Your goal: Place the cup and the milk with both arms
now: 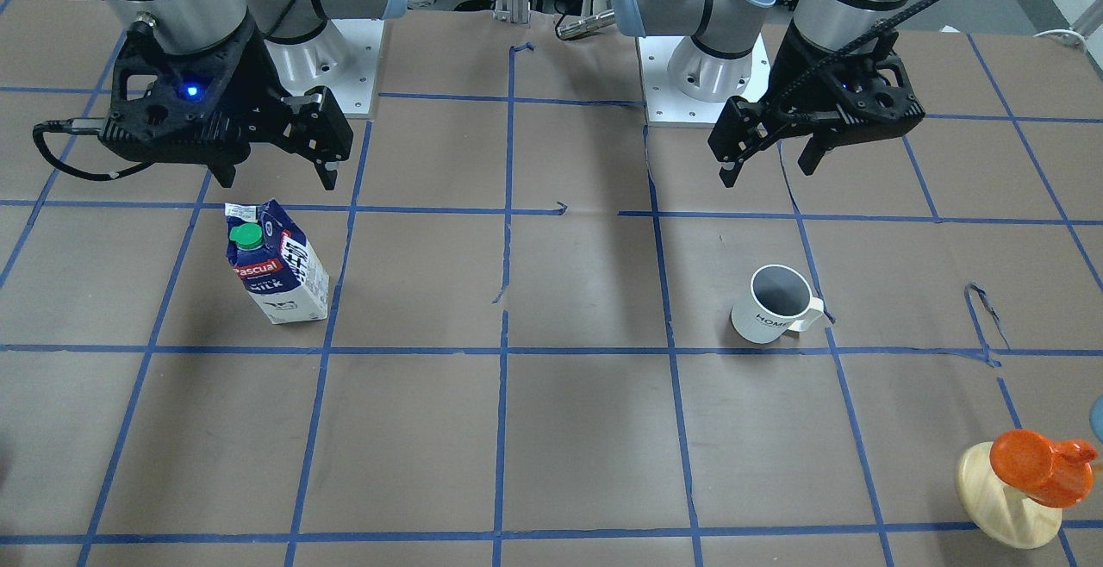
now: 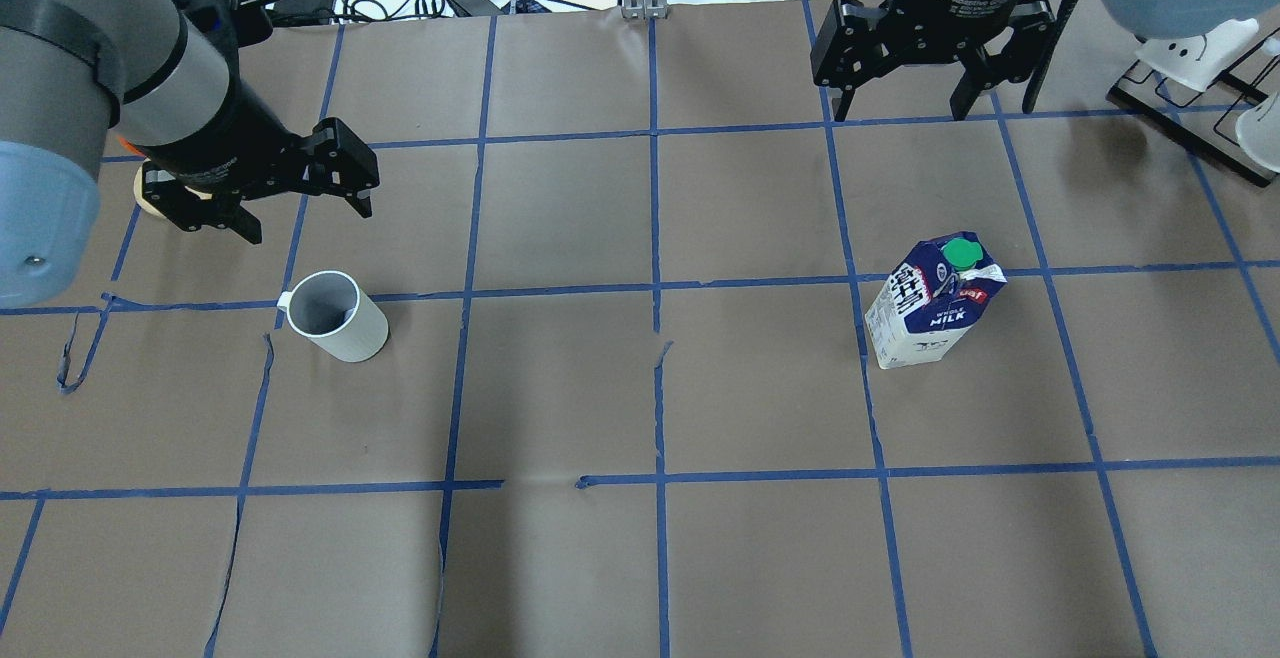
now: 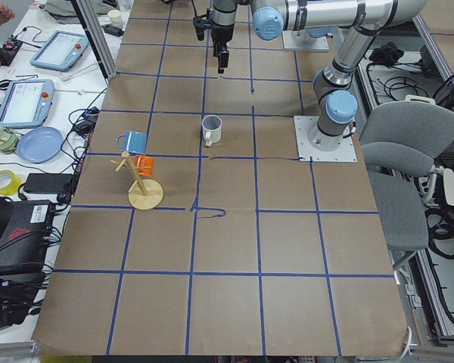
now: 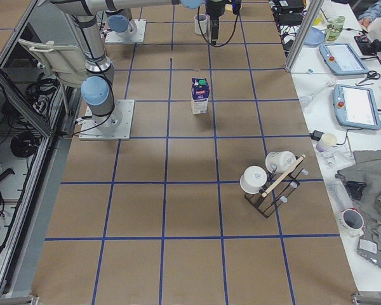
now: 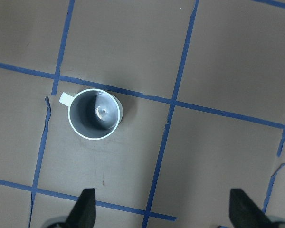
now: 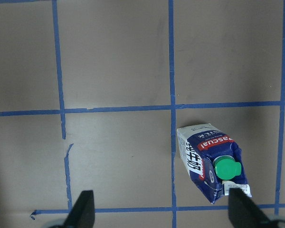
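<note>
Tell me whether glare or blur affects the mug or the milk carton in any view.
Left wrist view: a small glint inside the mug. Front-facing view: even light, faint shadows, milk carton label sharp. Side views: both too small for detail.

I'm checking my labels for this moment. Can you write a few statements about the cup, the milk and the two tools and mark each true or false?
1. The milk stands upright on the table. True.
2. The left tool is shut on the cup. False: it is open and apart from the cup.
3. The cup lies on its side. False: it stands upright, opening upward.
4. The right tool is open and holds nothing. True.
5. The milk's cap is red. False: it is green.
</note>
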